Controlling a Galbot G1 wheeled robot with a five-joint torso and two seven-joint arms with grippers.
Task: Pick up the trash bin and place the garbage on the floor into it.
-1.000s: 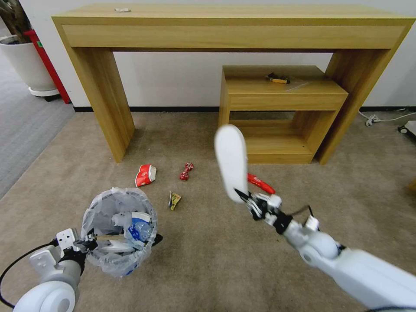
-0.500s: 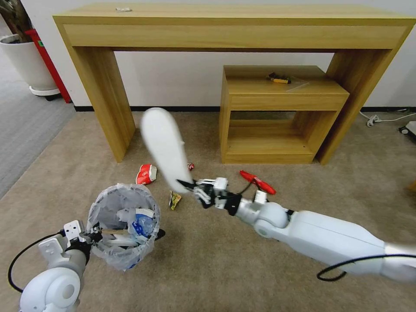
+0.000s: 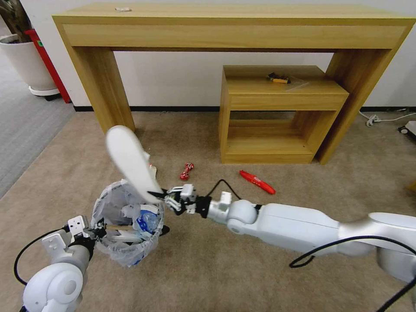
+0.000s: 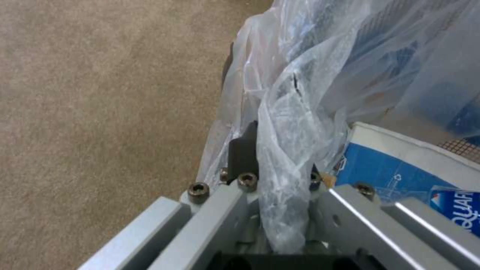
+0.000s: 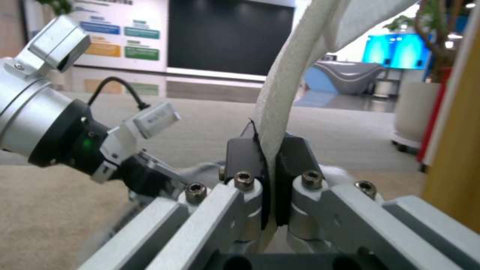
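The trash bin [image 3: 125, 242], black with a crinkly clear bag [image 4: 300, 112] over its rim, hangs just above the beige floor [image 3: 242, 268] at the lower left. My left gripper [image 3: 96, 228] is shut on its near rim and bag. Inside lie a blue-white carton [image 4: 395, 168] and a small bottle [image 3: 145, 221]. My right gripper [image 3: 159, 195] is shut on the heel of a white slipper [image 3: 128, 161], which tilts up over the bin's far rim. A red cup [image 3: 151, 170] peeks out behind the slipper. A red wrapper [image 3: 186, 171] and a long red wrapper [image 3: 257, 182] lie on the carpet.
A long wooden console table [image 3: 234, 26] stands against the wall with a low wooden shelf unit [image 3: 281, 99] under it. A white plant pot [image 3: 26, 60] sits at the far left on grey carpet. A white cable [image 3: 383, 118] lies at the far right.
My right arm has swung the slipper leftward from mid-floor to above the bin's far rim. The small yellow-green wrapper is now hidden behind that arm. The bin has barely moved.
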